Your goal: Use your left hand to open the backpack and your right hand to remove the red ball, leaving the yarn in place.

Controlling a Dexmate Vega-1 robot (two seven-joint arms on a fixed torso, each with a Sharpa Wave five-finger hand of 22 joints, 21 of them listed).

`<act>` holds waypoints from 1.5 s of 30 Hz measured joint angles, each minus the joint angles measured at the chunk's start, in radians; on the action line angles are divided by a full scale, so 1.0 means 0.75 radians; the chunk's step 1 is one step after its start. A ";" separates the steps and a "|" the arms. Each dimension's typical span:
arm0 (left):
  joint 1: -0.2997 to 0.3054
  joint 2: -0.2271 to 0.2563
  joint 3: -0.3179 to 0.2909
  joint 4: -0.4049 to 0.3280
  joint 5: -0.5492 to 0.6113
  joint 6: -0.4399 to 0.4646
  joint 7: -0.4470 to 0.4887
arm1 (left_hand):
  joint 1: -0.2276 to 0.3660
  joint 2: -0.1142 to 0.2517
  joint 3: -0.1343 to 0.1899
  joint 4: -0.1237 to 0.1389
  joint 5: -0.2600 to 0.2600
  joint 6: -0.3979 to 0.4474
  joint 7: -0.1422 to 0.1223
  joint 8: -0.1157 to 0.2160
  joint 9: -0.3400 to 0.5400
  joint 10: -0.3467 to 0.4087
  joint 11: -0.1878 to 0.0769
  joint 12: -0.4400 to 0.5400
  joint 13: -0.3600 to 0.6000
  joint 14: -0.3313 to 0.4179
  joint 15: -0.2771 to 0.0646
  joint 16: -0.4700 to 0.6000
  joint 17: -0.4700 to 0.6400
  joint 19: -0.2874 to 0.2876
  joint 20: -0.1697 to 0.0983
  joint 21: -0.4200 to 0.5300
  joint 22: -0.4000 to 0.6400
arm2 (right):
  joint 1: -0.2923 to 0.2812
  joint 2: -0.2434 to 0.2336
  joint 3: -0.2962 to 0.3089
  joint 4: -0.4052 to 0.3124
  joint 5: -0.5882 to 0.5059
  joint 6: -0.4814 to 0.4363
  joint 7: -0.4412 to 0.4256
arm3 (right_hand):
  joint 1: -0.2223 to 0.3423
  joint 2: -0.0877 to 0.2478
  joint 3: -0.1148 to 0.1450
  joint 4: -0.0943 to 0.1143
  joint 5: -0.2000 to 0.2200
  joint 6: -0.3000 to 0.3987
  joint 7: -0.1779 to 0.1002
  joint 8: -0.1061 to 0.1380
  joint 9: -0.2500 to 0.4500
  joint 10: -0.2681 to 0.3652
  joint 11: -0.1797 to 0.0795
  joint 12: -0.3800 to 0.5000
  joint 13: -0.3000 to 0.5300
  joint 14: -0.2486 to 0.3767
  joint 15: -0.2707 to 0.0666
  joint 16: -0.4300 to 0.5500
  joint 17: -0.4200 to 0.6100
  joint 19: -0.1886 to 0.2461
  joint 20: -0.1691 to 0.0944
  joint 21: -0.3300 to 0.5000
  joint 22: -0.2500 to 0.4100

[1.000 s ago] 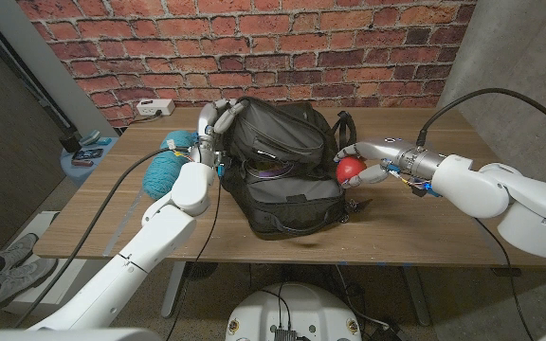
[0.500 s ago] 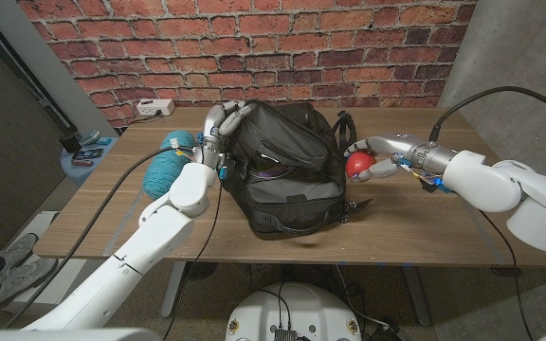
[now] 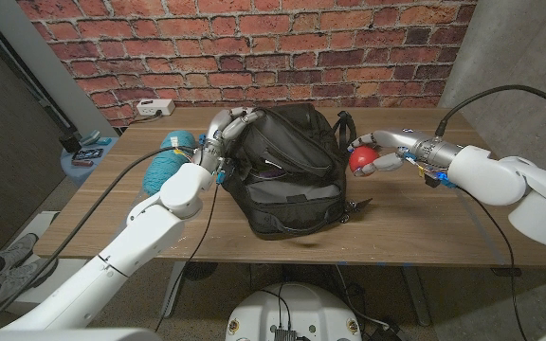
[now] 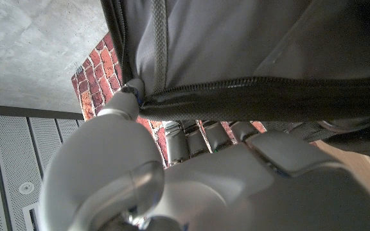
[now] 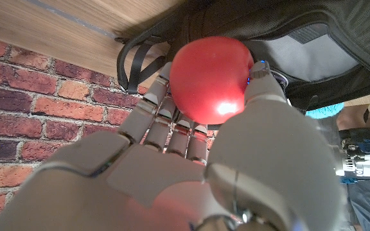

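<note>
A: Well, from the head view, how far along are we?

B: Mostly done, I'd judge. The right hand [image 3: 379, 157] has its fingers wrapped round the red ball [image 3: 360, 157] and holds it out of the backpack [image 3: 282, 166], just beside the bag's right side and above the table [image 3: 425, 223]. The left hand [image 3: 227, 128] grips the bag's upper edge on its left, keeping it open. What's left seems to be setting the ball down.

A: And the yarn?

B: A teal ball of yarn [image 3: 162, 163] lies on the table to the left of the bag, behind the left arm. Whether more sits inside, I can't tell.

A: The left wrist view?

B: The left hand's fingers [image 4: 191, 138] are pressed against the bag's zipper [image 4: 262, 96], with grey fabric close above them.

A: The right wrist view?

B: The ball [image 5: 209, 78] is cupped between fingers and thumb, the bag right behind it.

A: Any change from a second ago?

B: The ball was already beside the bag's right side then; it has since moved a little to the right, and the bag looks unchanged.
</note>
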 measured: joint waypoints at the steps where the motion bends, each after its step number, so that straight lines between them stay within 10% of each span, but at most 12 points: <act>1: 0.000 0.001 -0.001 -0.001 -0.009 0.002 -0.008 | -0.001 0.001 0.000 0.000 0.000 0.000 0.000 0.000 0.000 -0.002 0.002 0.000 0.000 0.000 0.000 0.000 -0.001 0.000 0.000 0.000 0.000 | 0.005 0.001 -0.003 0.005 0.001 0.001 0.000 | 0.000 0.000 0.000 0.000 0.000 0.000 0.000 0.000 0.000 0.000 0.000 0.000 0.000 0.000 0.000 0.000 0.003 0.000 0.000 0.000 0.000; 10: 0.025 0.080 -0.044 -0.043 -0.091 0.029 -0.083 | -0.014 0.014 -0.011 0.011 0.000 -0.051 -0.026 -0.005 0.003 -0.061 0.023 -0.020 0.000 -0.048 0.029 -0.017 -0.014 -0.024 0.013 -0.009 0.000 | 0.050 0.002 -0.040 0.037 0.014 0.032 -0.004 | 0.001 0.000 -0.004 0.004 0.000 0.000 0.000 0.000 0.000 0.000 0.000 -0.001 0.001 0.000 0.000 0.000 0.007 0.000 0.000 0.000 0.000; 30: 0.091 0.354 -0.209 -0.118 -0.288 0.084 -0.347 | -0.128 0.031 -0.061 0.035 -0.020 -0.496 0.021 -0.231 -0.064 -0.421 0.143 -0.145 -0.006 -0.391 0.153 -0.027 -0.058 -0.196 0.076 -0.044 0.004 | 0.152 -0.016 -0.147 0.070 0.045 0.055 -0.046 | 0.005 0.000 -0.009 0.009 0.000 0.000 0.000 -0.005 0.000 0.000 0.000 0.005 0.006 0.000 0.000 0.000 0.003 0.000 0.000 0.000 0.000; 32: 0.098 0.388 -0.227 -0.122 -0.305 0.091 -0.378 | -0.201 -0.031 -0.061 0.035 -0.020 -0.539 0.029 -0.257 -0.070 -0.456 0.159 -0.156 -0.006 -0.425 0.167 -0.027 -0.064 -0.218 0.084 -0.049 0.003 | 0.164 -0.019 -0.159 0.071 0.048 0.054 -0.048 | 0.005 0.000 -0.009 0.009 0.000 0.000 0.000 -0.010 0.000 0.000 0.000 0.005 0.006 0.000 0.000 0.000 0.005 0.000 0.000 0.000 0.000; 45: 0.163 0.547 -0.356 -0.150 -0.401 0.136 -0.538 | -0.215 -0.004 -0.076 0.039 -0.026 -0.661 0.046 -0.325 -0.078 -0.543 0.190 -0.181 -0.012 -0.517 0.198 -0.026 -0.084 -0.269 0.093 -0.051 0.003 | 0.266 -0.033 -0.264 0.084 0.058 0.042 -0.058 | 0.004 -0.001 -0.009 0.009 0.000 0.000 0.000 -0.010 0.000 0.000 0.000 0.005 0.012 0.000 0.000 0.000 0.006 0.000 0.000 0.000 0.000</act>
